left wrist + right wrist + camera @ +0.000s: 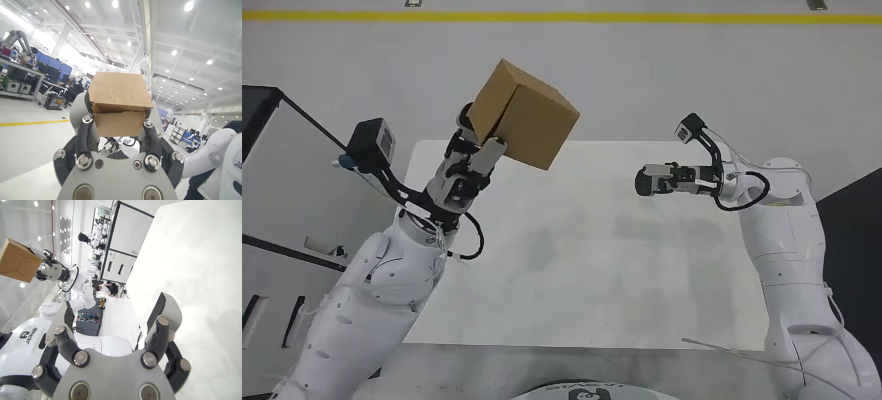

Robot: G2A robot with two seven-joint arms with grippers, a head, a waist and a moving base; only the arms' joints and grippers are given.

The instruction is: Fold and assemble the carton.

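Carton (522, 113) is already shaped into a closed box, and we hold it in the left gripper (485, 150). That gripper's fingers (80, 108) are clamped on two opposite faces at the end nearest the wrist. In this grip the box hangs tilted in the air above the far left corner of the table (642, 290), touching nothing else.

On the face towards the wrist, the flap seam (117, 112) gapes a little, with one ragged edge sitting proud of the other. We judge the step in hand to be turning the box in the air with the left wrist.

To do it well, we should keep the squeeze firm but not so hard that the walls buckle. We should then bring the box down onto the table so the surface backs the flaps.

The right gripper (645, 181) hovers over the right part of the table with its jaws spread and nothing between them. It is well apart from the box and free to press the flap home.
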